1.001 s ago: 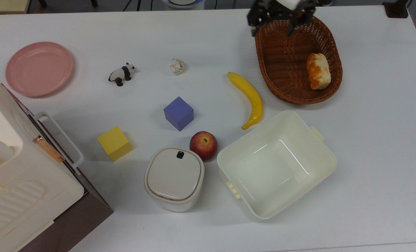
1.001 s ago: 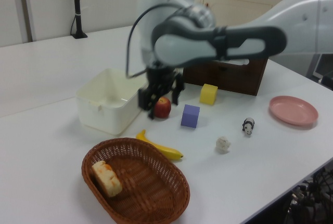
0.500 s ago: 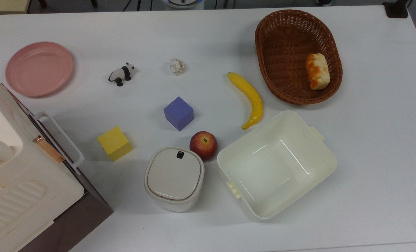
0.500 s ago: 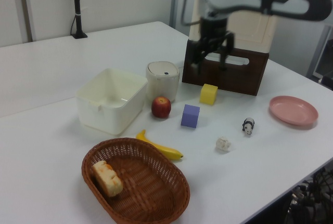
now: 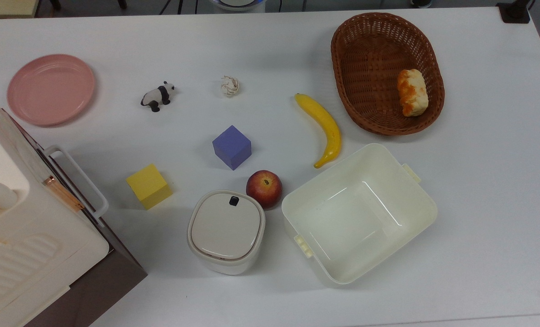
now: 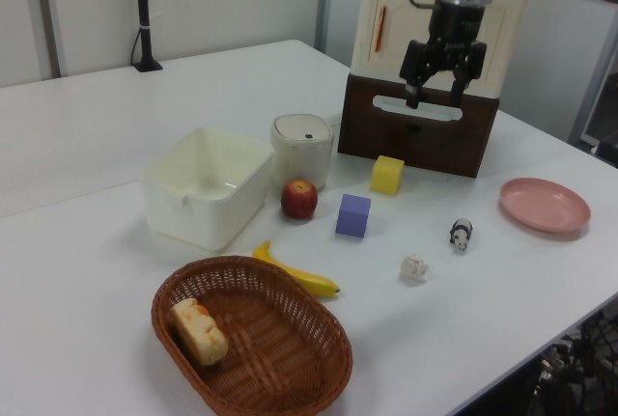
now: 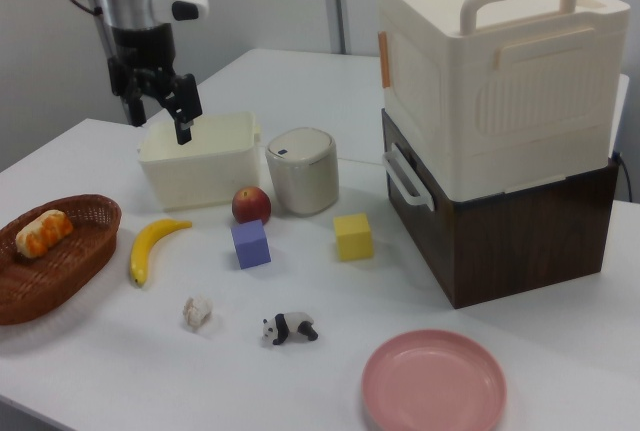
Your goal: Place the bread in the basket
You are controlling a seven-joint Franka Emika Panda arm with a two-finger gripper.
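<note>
Since the earlier frames our gripper has lifted away from the basket and now hangs high above the table with its fingers spread and empty, while the bread lies inside the basket against the wall on the top view's right. We judge the placing done, so the best we can do now is retreat cleanly and leave the basket untouched. Its dark woven wicker cradles the small glossy orange-brown loaf with pale sides, and the smooth yellow banana rests just beside it.
</note>
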